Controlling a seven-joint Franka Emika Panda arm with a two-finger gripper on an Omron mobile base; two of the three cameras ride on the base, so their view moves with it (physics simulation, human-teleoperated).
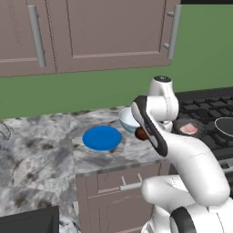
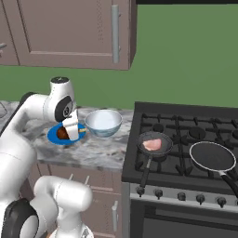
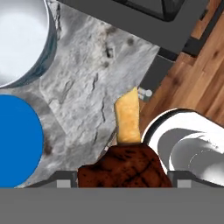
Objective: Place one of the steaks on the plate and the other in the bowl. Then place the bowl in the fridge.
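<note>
The dark steak (image 3: 124,168) is gripped in the claw (image 2: 70,131), held above the counter (image 1: 41,150) beside the plate (image 1: 102,137).

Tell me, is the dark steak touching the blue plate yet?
Apart. In the hand view the dark steak sits between the gripper fingers, with bare counter separating it from the plate.

Bare plate (image 1: 102,138) lies open; bowl (image 1: 128,119) stands just beside it.
</note>
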